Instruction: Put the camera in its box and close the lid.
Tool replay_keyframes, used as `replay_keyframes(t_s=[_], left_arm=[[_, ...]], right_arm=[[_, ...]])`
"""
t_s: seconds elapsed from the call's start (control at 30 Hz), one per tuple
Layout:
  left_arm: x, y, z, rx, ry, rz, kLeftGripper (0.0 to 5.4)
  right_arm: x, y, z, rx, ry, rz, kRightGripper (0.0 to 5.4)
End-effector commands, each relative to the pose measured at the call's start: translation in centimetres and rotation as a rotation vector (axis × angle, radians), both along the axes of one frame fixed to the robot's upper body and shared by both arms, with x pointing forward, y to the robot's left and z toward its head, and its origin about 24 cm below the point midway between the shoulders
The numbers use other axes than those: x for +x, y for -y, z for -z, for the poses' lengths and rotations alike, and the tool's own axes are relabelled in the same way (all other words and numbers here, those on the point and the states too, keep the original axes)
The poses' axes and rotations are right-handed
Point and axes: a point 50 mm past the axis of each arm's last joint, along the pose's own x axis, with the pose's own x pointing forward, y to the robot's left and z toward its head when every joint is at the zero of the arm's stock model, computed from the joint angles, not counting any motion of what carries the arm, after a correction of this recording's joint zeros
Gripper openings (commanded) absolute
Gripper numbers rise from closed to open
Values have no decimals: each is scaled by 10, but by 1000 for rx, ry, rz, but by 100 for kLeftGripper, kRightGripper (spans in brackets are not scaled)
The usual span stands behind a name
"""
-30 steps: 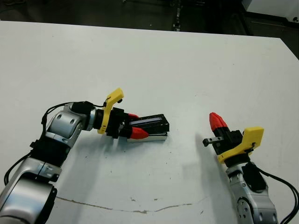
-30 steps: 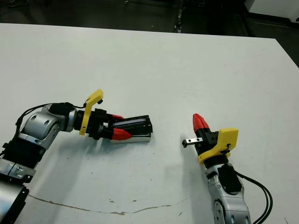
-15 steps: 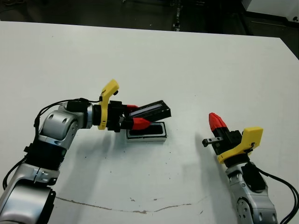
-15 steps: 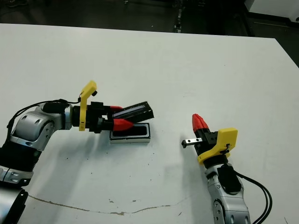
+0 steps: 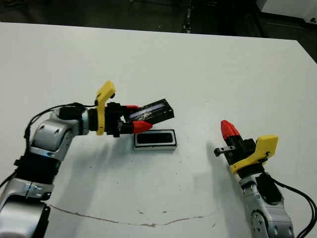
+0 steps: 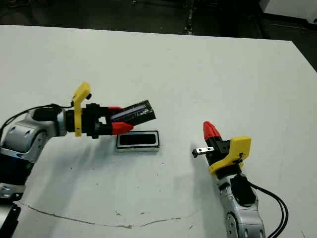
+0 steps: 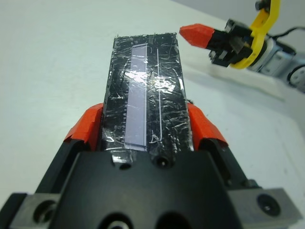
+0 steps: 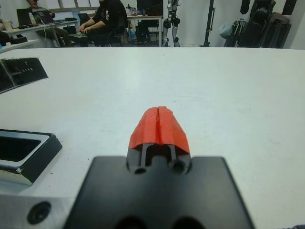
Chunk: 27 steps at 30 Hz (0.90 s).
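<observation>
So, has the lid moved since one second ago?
Yes. The lid, held by the left gripper, was on the box; now it is lifted off, tilted, toward the far side and the robot's left.

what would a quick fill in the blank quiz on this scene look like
1. The black glossy lid is held off the table by the ____ gripper.
2. The white-walled box lies on the table with its lid ____.
3. The right gripper has its fingers ____ and holds nothing.
4. The lid hangs tilted just ____ the box, not touching it.

Missing words: left; off; shut; above
</observation>
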Motion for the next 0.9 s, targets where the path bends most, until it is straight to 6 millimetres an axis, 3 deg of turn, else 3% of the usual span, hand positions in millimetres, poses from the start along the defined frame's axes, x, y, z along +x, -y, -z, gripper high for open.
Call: replay_keyframes(t_s=[0.03,0.9], left_arm=[[-5,-8,8,39,5,-10,317],[-26,-14,45,-72,-115,15,317]], right_arm=[[-1,4,2,-6,-14,6,0],[-1,5,1,-18,-9,13,0]])
